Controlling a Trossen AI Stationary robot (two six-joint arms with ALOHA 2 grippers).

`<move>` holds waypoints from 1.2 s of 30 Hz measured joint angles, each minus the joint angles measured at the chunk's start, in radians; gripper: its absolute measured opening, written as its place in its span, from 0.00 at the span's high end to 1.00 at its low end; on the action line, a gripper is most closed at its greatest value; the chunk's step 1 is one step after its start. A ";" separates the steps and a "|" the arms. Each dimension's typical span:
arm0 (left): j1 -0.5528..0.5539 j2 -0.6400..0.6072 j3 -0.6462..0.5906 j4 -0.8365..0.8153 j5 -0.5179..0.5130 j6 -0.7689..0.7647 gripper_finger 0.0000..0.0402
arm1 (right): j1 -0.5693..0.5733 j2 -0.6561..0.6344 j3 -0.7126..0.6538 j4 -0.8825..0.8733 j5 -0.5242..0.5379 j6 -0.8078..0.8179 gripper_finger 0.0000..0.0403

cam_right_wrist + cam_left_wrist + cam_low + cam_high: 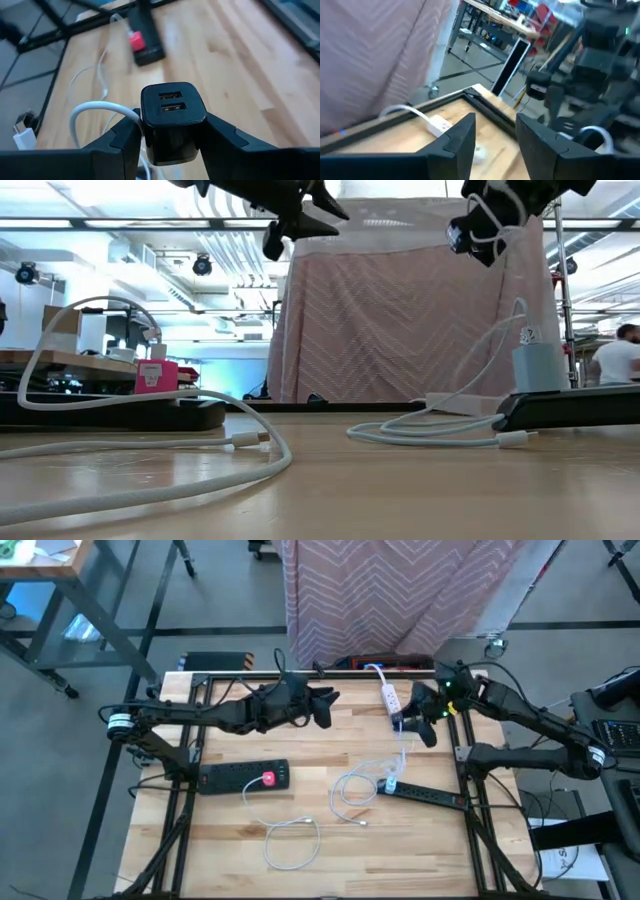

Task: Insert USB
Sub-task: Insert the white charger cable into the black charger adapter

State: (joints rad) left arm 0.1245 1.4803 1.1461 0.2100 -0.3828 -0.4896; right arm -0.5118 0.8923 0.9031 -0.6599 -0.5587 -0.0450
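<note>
Cable (292, 842) lies loose at the front of the table, white and thin. It is soft and floppy and very light. It will bend and slide if pushed. Its little plug (250, 440) is the only hard part, so that is the place to pinch it, by the flat sides, with the metal tip left free. A hold on the soft cord would let the plug droop.

Farther back lie two black strips. One strip (240, 777) is on the left with a pink plug (268, 778) in it. The other strip (435, 795) is on the right, and a second white cord loops beside it.

Above the table, further back on the right, the right gripper (173, 132) squeezes a black charger (173, 117) by its two sides. The charger is a small hard block and looks smooth, so it could slip or twist if the plug is pushed in hard. Its two USB holes face back toward the wrist and are free.

The left gripper (325, 708) hangs in the air at the back middle, with its fingers apart and nothing in them. Between the two grippers, at the back, is a white strip (390, 697).
</note>
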 joint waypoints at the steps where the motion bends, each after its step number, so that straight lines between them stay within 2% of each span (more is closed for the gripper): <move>1: -0.004 0.000 -0.006 -0.001 0.000 0.053 0.66 | 0.016 -0.003 -0.015 0.002 0.001 0.000 0.64; 7: -0.017 -0.029 -0.085 0.065 0.038 0.271 0.58 | 0.063 -0.104 -0.112 0.055 0.009 0.024 0.64; 13: -0.033 -0.036 -0.243 0.375 0.224 0.323 0.51 | 0.113 -0.213 -0.190 0.102 0.000 0.014 0.64; 15: -0.049 -0.024 -0.279 0.459 0.244 0.325 0.50 | 0.134 -0.234 -0.216 0.146 -0.009 0.037 0.64; 18: -0.073 0.001 -0.302 0.498 0.251 0.354 0.50 | 0.165 -0.235 -0.255 0.286 -0.022 0.090 0.64; 22: -0.090 0.029 -0.265 0.498 0.283 0.401 0.50 | 0.194 -0.189 -0.285 0.430 -0.021 0.091 0.64; 25: -0.091 0.056 -0.221 0.493 0.350 0.449 0.48 | 0.205 -0.127 -0.288 0.497 -0.020 0.096 0.64; 30: -0.086 0.085 -0.156 0.395 0.478 0.540 0.45 | 0.205 -0.017 -0.287 0.571 -0.021 0.089 0.64; 36: -0.046 0.088 -0.069 0.185 0.615 0.614 0.41 | 0.208 0.105 -0.225 0.562 -0.151 0.015 0.64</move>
State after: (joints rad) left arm 0.0786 1.5684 1.0772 0.3949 0.2320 0.1247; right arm -0.3043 0.9976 0.6776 -0.0982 -0.7096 -0.0301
